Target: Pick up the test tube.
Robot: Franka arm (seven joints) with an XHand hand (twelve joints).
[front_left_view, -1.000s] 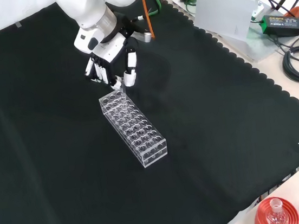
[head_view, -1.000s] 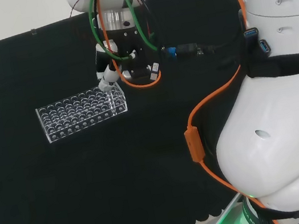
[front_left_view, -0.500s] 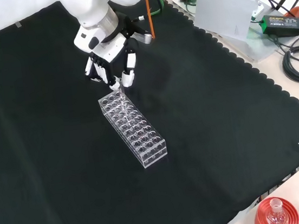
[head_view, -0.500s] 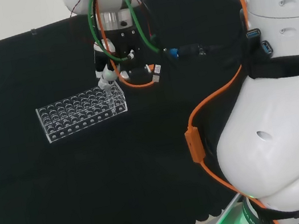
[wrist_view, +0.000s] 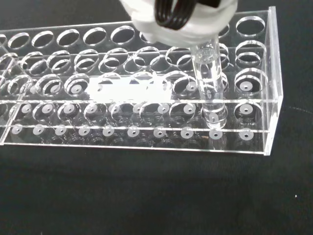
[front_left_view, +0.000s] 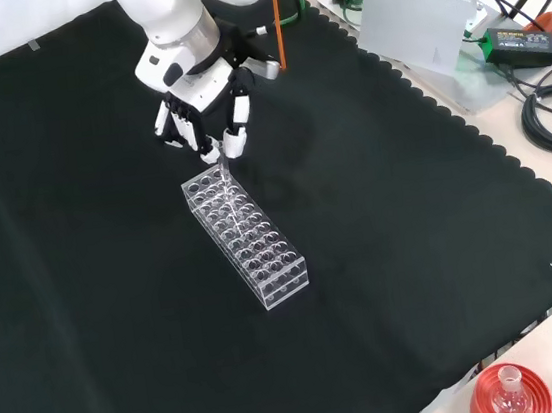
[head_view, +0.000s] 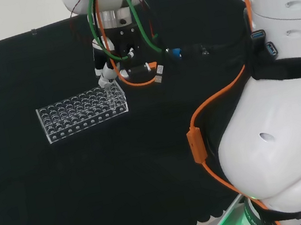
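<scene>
A clear plastic test tube rack (front_left_view: pixel 248 238) with several rows of holes lies on the black cloth, and it is also in the head view (head_view: pixel 81 114). The black and white hand (front_left_view: pixel 206 114) hangs over the rack's far end, fingers pointing down and pinched on the top of a clear test tube (front_left_view: pixel 222 173). In the wrist view the test tube (wrist_view: pixel 210 83) stands upright with its lower end still inside a hole of the rack (wrist_view: pixel 146 122), near the rack's end wall. A blurred white part of the hand (wrist_view: pixel 181 14) covers the tube's top. In the head view the hand (head_view: pixel 109 67) is at the rack's right end.
A red ribbed stand with a flask (front_left_view: pixel 509 394) sits beyond the cloth's scalloped edge at the front view's bottom right. A grey sheet (front_left_view: pixel 415 23), a power adapter (front_left_view: pixel 518 41) and cables lie at the top right. The arm's white links (head_view: pixel 281 124) occupy the head view's right.
The hand has risen slightly above the rack's end, drawing the test tube partway up out of its hole. The rack has not moved.
</scene>
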